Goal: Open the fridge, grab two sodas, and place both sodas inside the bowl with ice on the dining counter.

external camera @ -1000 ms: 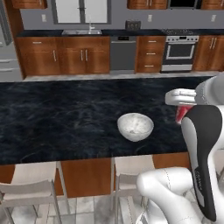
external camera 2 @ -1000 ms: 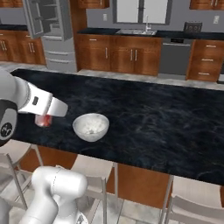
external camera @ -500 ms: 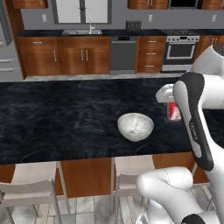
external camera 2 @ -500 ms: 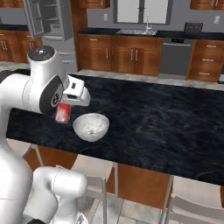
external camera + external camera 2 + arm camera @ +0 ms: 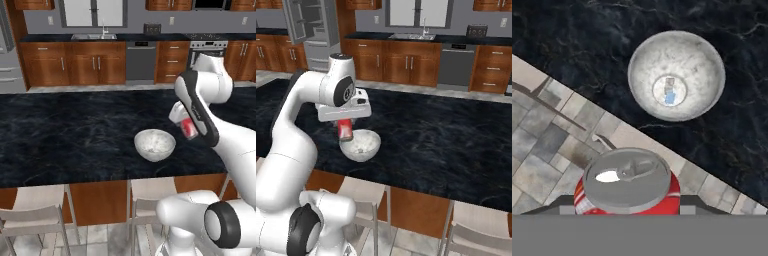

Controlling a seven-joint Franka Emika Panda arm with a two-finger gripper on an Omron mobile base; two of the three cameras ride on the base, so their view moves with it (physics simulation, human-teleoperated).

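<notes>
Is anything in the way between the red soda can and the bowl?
Nothing visible is. The hand holds the red soda can in the air beside the bowl, and only bare black counter shows around the bowl.

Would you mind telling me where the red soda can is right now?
The red soda can is held in the gripper above the black dining counter, beside the white bowl near the counter's stool-side edge.

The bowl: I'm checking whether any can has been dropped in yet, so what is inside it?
The round white shallow bowl holds whitish ice and no can. The red silver-topped soda can is held clear of it. No part of its inside is covered.
</notes>
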